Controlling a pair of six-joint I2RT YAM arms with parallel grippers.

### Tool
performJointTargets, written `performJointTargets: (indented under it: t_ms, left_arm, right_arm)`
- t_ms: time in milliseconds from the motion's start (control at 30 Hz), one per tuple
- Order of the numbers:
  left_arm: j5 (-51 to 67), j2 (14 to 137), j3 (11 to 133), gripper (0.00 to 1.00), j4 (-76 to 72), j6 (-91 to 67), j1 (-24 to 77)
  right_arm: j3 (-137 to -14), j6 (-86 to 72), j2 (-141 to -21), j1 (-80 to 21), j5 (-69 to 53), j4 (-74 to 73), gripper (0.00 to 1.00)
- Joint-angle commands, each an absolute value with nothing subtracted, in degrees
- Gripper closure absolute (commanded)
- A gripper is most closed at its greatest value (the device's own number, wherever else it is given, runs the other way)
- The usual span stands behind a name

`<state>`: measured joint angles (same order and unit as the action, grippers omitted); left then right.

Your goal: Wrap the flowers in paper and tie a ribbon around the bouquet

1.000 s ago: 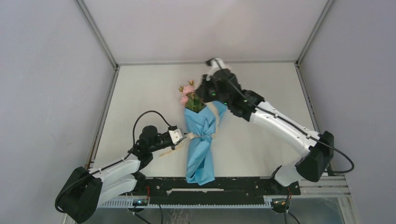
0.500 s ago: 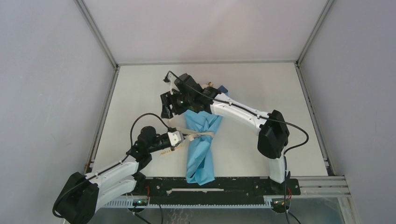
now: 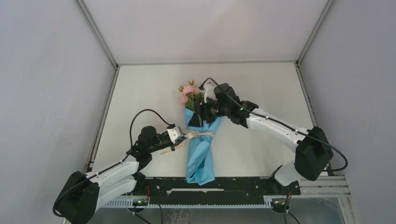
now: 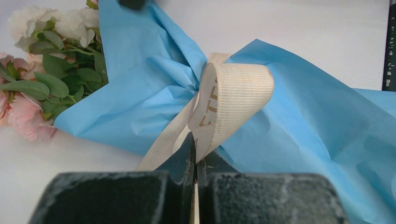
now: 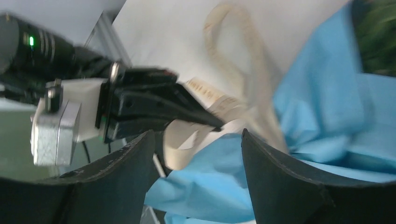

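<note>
You are looking at a long bouquet that is lying on the white table between the two arms. Its narrow tail is pointing toward the arm bases and its wide mouth toward the far wall. The thin light-blue paper is forming the cone and serving as the only holder here. The small pink, peach and cream roses with green leaves are sitting in its wide end. Their heads are spilling past the rim onto the table, and their stems are hiding inside the wrap. The narrow cream-beige ribbed ribbon is circling the cone at its pinched waist, where the paper is bunching in tightly. In the left wrist view it is arching up in a loop with faint lettering on its inner face.

Your left gripper is reaching in from the left of the waist with its jaws pressed together, pinching the ribbon between its black fingers. A loose tail of ribbon is trailing back beside that wrist.

Your right gripper is hovering over the upper part of the cone, just on the near side of the roses. Its fingers are standing well apart with nothing gripped between them. Through the gap its camera is showing blue paper, a ribbon loop and the left gripper's tip. Whether it is touching the paper, I cannot tell.
</note>
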<state>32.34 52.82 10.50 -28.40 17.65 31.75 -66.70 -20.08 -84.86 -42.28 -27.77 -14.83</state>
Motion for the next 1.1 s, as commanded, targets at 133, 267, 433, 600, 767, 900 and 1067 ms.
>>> performJointTargets:
  t_ms: [133,267,433,600,767,900,1067]
  left_arm:
    - [30.14,52.95,10.89,1.00,-28.94,14.43,31.98]
    - [30.24,53.08,10.88,1.00,-28.92,14.33,31.93]
    - [29.90,53.02,10.98,1.00,-28.13,13.89,31.97]
    - [29.87,53.29,11.01,1.00,-28.15,13.78,31.90]
    - [29.54,53.65,11.67,1.00,-27.42,13.74,31.95]
    - [29.47,53.76,11.69,1.00,-27.47,13.71,31.92]
    - [29.02,54.01,12.31,1.00,-27.06,13.28,31.99]
  right_arm:
    - [-64.95,-22.16,-88.66,-49.33,-31.10,-7.65,0.27]
    - [-64.98,-22.35,-89.56,-49.13,-28.73,-8.98,0.37]
    - [-65.01,-22.27,-90.86,-48.77,-28.02,-11.03,0.42]
    - [-64.50,-22.34,-90.54,-48.93,-28.61,-11.33,0.37]
    - [-64.28,-21.98,-90.65,-49.34,-32.39,-11.48,0.38]
    - [-63.12,-22.23,-89.57,-49.34,-32.13,-10.90,0.41]
    - [-63.10,-22.37,-90.56,-49.17,-31.83,-11.42,0.38]
